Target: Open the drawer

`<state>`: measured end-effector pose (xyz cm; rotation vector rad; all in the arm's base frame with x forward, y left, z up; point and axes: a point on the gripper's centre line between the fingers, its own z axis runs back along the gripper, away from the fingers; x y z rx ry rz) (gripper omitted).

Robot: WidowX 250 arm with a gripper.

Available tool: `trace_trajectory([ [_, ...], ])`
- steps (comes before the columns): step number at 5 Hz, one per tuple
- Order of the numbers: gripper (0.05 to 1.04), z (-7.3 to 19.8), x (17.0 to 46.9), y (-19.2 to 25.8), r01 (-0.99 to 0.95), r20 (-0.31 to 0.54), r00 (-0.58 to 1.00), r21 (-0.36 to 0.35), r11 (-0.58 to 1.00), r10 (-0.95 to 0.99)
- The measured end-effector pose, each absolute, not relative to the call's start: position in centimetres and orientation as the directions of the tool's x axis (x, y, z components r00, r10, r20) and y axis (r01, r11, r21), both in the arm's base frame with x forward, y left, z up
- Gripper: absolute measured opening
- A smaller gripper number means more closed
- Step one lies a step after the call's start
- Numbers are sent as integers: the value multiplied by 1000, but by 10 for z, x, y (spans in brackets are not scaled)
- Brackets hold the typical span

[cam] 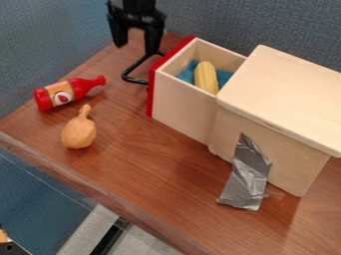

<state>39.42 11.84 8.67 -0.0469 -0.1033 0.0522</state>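
While the black two-finger gripper (136, 50) hangs at the top of the camera view, left of centre, the pale wooden drawer with a red front (181, 107) stands open, slid out from the light wooden cabinet with a flat lid (286, 94). The gripper's fingers are spread, with a visible gap between them. One fingertip is right by the upper end of the bent black metal handle (133, 68) on the drawer's front; whether they touch, I cannot tell. The handle juts out from the red front, toward the left of the view.

Inside the drawer, a yellow toy corn cob (206, 77) lies on a piece of blue cloth (188, 72), its far end pointing toward the top of the view. A strip of wrinkled silver tape (247, 177) runs down the cabinet's near side and onto the reddish-brown wooden table (156, 172).

To the left of the drawer, a red toy bottle with an orange label (69, 92) lies on its side, its narrow neck pointing toward the handle. Just beside it, nearer the table's front edge, is a tan toy drumstick (79, 131), its thin end directed toward the bottle and its rounded end toward that edge. Blue-grey fabric (256, 22) rises behind the table.
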Motion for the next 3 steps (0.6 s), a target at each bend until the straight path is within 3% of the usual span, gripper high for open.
trace_trajectory([
  [2, 1001, 103, 380, 108, -25, 100, 995, -36, 999, 29],
  [3, 1001, 108, 378, 78, 73, 104, 992, 1, 997, -73],
])
